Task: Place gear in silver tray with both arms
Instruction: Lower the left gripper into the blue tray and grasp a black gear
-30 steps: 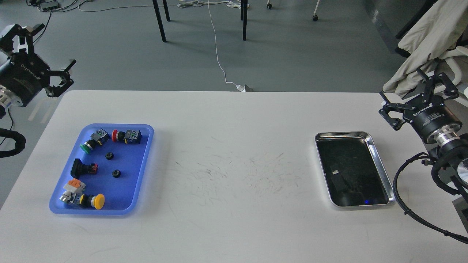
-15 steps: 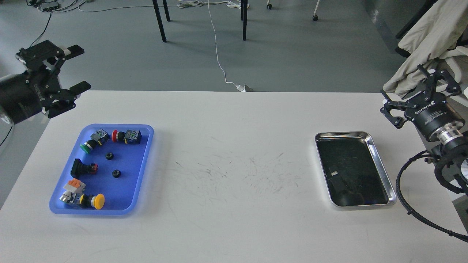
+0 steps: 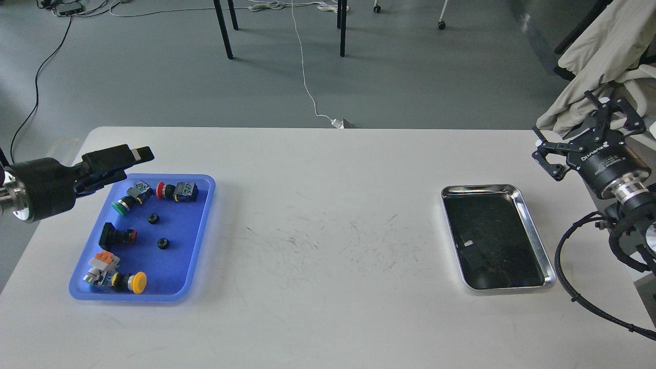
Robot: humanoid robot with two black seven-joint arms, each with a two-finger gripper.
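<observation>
Two small black gears (image 3: 152, 219) (image 3: 163, 243) lie in the blue tray (image 3: 180, 259) at the table's left. The silver tray (image 3: 479, 188) sits at the right, holding nothing. My left gripper (image 3: 132, 164) hovers over the blue tray's far left corner, pointing right, seen from the side, open and empty, above and left of the gears. My right gripper (image 3: 574, 125) is open and empty, raised beyond the table's right edge, behind and to the right of the silver tray.
The blue tray also holds several push-button switches: green (image 3: 122, 206), red (image 3: 162, 190), yellow (image 3: 137, 282), a black one (image 3: 114, 236). A beige cloth (image 3: 594, 56) hangs at the far right. Table legs and cables are on the floor behind.
My left gripper has come down and to the right, from above the table's far left corner to over the blue tray's far corner, turning sideways. The right gripper has barely moved.
</observation>
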